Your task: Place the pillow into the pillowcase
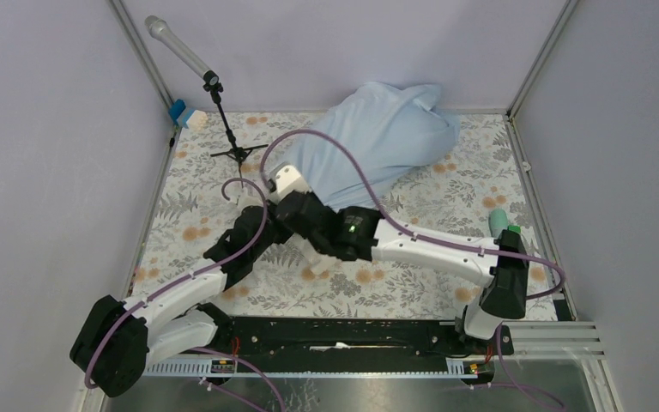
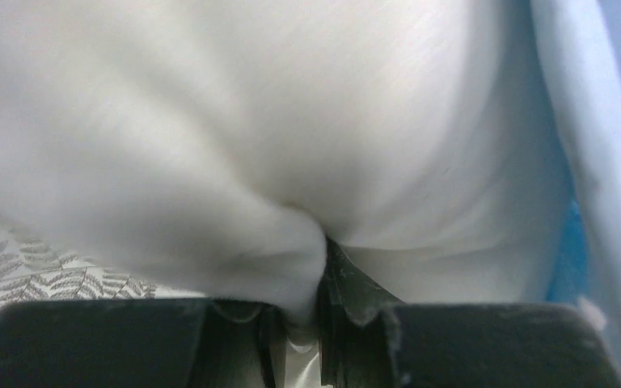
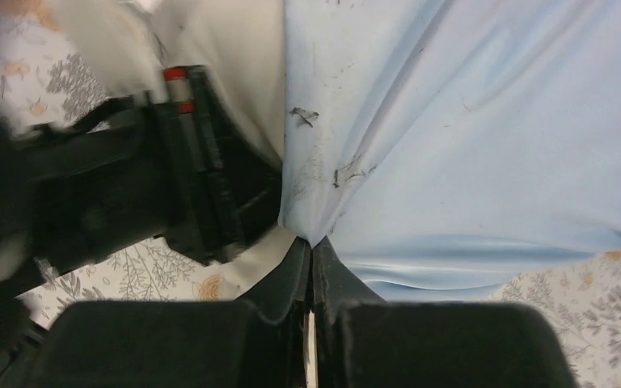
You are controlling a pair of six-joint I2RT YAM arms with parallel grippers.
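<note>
Nearest the left wrist camera, the left fingers are clamped on a bunched fold of the cream pillow, whose plump end fills almost all of that view. A strip of the light-blue pillowcase hangs down its right side. In the right wrist view the right fingers are pressed together on the pillowcase hem, pinching it just where blue cloth meets cream, with the black body of the left fingers close beside.

From above, both arms meet at the near-left end of the pillowcase. It lies bulging by the far edge of the tabletop, about midway along that edge. Its long axis runs slantwise from the arms' meeting point toward the far right corner, and its mouth faces back toward the near left. Much of the pillow is still outside, hidden from above by the arms and cloth.

So the two grips sit side by side at the mouth, one on the pillow and one on the hem. I judge that the coming move turns on the hem: the left fingers let go of the pillow, and the right fingers carry the hem toward the far edge. Neither arm is nearer; both are at the opening.
</note>
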